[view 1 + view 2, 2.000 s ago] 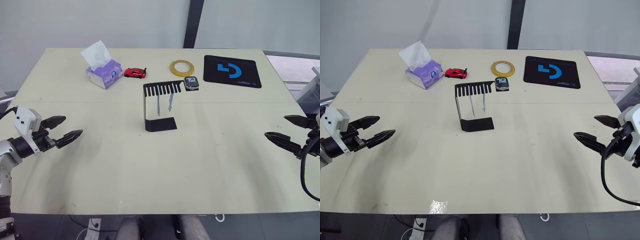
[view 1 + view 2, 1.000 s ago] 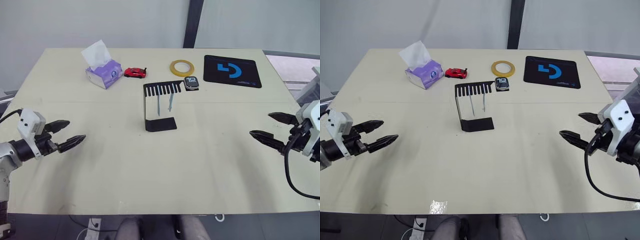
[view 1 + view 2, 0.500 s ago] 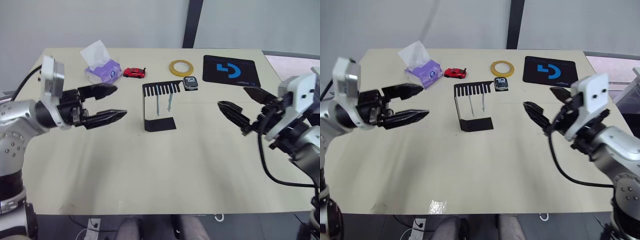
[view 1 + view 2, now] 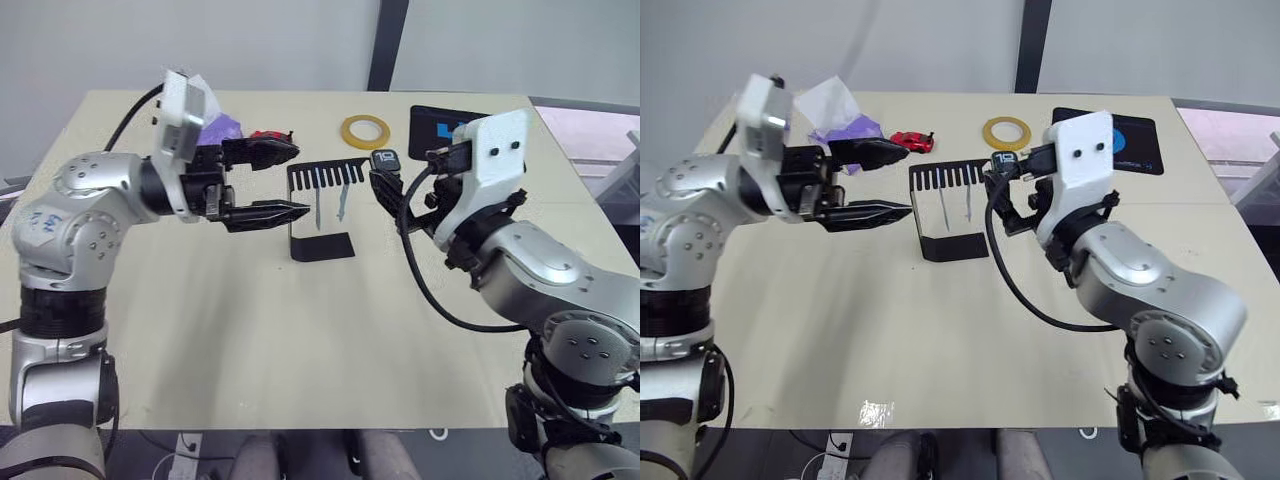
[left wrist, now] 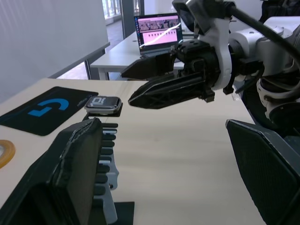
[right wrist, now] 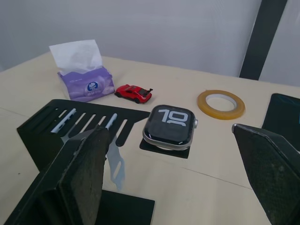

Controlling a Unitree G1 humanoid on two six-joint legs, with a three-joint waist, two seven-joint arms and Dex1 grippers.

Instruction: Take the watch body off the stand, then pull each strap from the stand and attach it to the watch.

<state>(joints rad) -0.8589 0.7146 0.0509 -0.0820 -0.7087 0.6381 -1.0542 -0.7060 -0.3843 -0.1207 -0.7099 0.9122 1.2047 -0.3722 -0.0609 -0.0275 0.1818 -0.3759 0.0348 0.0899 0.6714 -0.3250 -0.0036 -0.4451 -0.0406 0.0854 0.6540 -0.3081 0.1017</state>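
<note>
The watch body (image 6: 169, 125), dark screen with light digits, sits on the right end of the black stand (image 4: 322, 246), on its top plate. Two pale straps (image 4: 317, 208) hang side by side from the comb slots. My right gripper (image 6: 168, 131) is open wide, its fingers (image 6: 79, 173) spread to either side of the watch and a little short of it. My left gripper (image 4: 302, 178) is open at the stand's left side, level with the top plate, one finger (image 4: 262, 212) toward the back and one toward the front. Both grippers are empty.
A purple tissue box (image 6: 85, 84) and a red toy car (image 6: 133, 92) stand behind the stand to its left. A yellow tape ring (image 4: 364, 131) lies behind the watch. The black mat (image 4: 1135, 140) with blue logo is at the back right, partly hidden by my right arm.
Both arms have swung in from the table's side edges to the stand, the right one closing on the watch, the left one reaching the stand's left side. Both stay open.
</note>
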